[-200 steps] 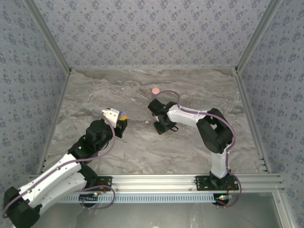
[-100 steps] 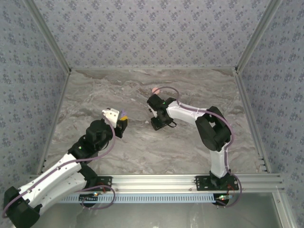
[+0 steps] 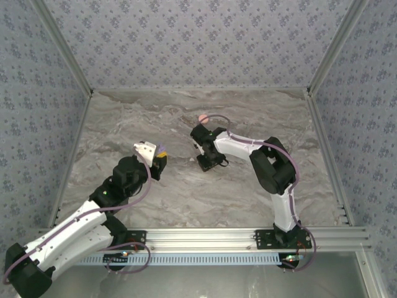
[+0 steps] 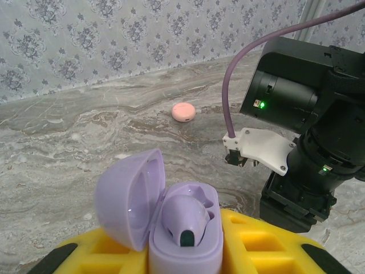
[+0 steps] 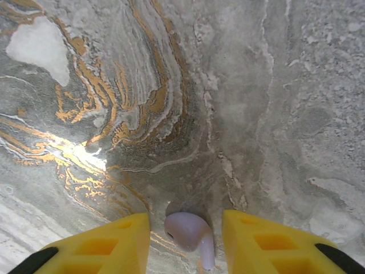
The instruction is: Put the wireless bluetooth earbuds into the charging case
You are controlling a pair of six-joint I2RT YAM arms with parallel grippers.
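A lavender charging case with its lid swung open is clamped between the yellow fingers of my left gripper, left of the table's middle. One lavender earbud sits in the case. A second lavender earbud lies on the marble table. My right gripper points down over it at mid-table. Its yellow fingers stand on either side of the earbud, with a gap showing on each side.
A salmon-pink round disc lies on the table behind the right gripper, also seen in the left wrist view. The right arm's black wrist stands close to the right of the case. Patterned walls close in the back and sides.
The right gripper has shifted slightly left and back and settled over the earbud, its fingers drawing closer together. The left arm and the case have not moved.
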